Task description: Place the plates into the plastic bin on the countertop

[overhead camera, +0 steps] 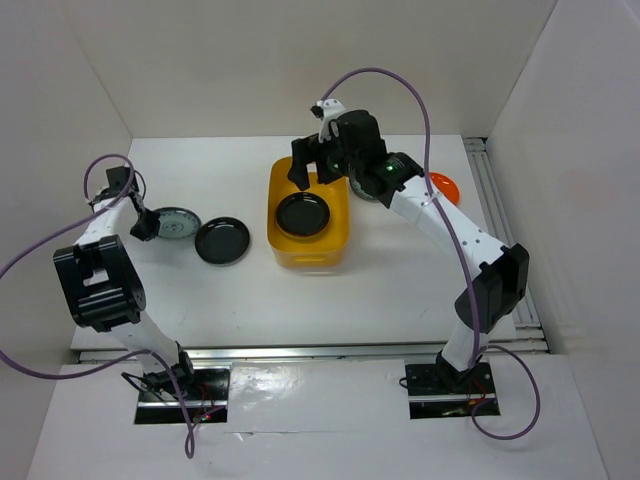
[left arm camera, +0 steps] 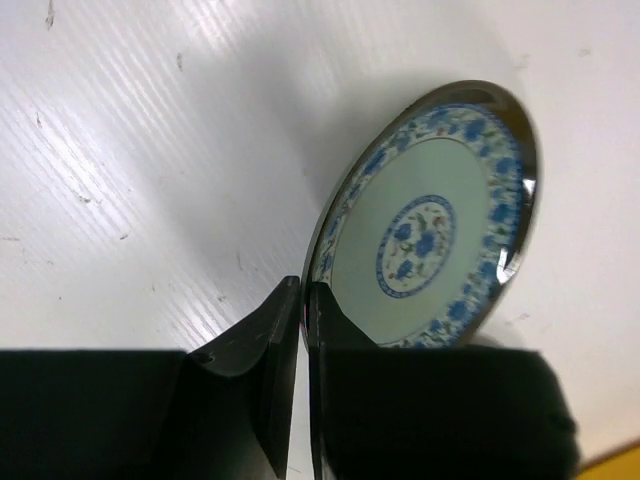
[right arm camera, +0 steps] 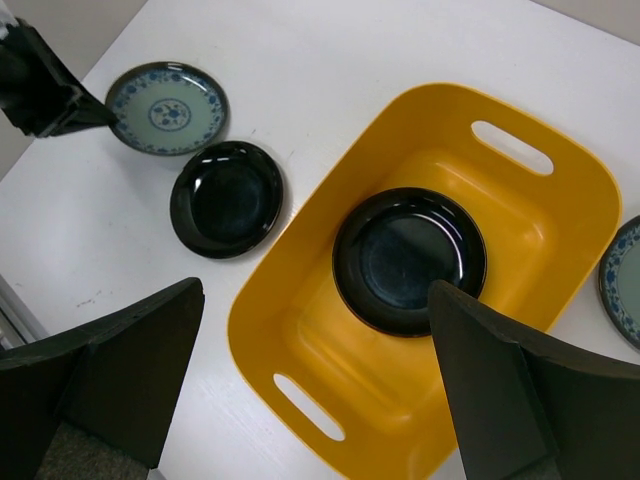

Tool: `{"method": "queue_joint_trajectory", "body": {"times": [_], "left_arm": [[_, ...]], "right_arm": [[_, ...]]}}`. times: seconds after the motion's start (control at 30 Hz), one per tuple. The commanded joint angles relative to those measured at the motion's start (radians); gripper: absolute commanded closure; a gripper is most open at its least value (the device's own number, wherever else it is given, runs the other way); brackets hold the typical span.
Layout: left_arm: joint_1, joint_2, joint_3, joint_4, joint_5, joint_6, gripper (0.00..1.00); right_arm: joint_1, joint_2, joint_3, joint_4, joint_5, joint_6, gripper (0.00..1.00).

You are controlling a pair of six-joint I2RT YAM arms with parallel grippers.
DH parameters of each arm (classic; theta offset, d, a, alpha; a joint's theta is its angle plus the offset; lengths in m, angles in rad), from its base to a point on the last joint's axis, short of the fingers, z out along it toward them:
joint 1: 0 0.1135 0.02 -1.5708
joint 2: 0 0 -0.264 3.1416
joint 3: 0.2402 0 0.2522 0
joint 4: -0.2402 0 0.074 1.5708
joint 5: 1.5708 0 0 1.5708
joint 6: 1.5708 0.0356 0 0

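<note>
The left claw [left arm camera: 303,296] is pinching the rim of the patterned plate [left arm camera: 425,220] just above the tabletop [overhead camera: 400,290], well left of the plastic bin [overhead camera: 310,256]; carrying it across seems next. The right claw [right arm camera: 315,300] is gaping empty.

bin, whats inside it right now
One black plate lies flat on the floor of the bin; the rest that shows is bare. Anything under that plate is covered, and a finger of the right gripper hides one corner.

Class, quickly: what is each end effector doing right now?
Left end effector: closed on the rim of the blue patterned plate.
Right end effector: open, empty, above the yellow bin.
</note>
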State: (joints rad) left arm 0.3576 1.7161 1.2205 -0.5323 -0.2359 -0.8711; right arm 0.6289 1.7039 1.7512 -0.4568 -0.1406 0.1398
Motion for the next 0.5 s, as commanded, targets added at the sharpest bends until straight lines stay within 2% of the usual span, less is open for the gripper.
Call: {"method": "queue_joint_trajectory", "body": {"times": [0.0, 0.17, 0.3, 0.4, 0.47], "left_arm": [[-0.025, -0.110, 0.085, -0.020, -0.033, 0.004, 1.00], [-0.049, -0.229, 0.161, 0.038, 0.023, 0.014, 1.00], [-0.111, -0.240, 0.278, 0.023, 0.102, 0.069, 1.00], [-0.201, -0.262, 0.303, 0.063, 0.196, 0.113, 1.00], [-0.311, -0.262, 0.312, 0.078, 0.208, 0.138, 1.00]], "right_arm": [[-0.006, -0.067, -0.013, 0.018, 0.021, -0.011, 0.00], [-0.017, -0.067, -0.013, 0.018, 0.070, 0.000, 0.00], [-0.066, -0.108, -0.004, 0.018, 0.154, 0.058, 0.00], [-0.162, -0.147, -0.022, 0.009, 0.197, 0.127, 0.00], [-0.189, -0.147, -0.033, 0.009, 0.239, 0.118, 0.00]]}}
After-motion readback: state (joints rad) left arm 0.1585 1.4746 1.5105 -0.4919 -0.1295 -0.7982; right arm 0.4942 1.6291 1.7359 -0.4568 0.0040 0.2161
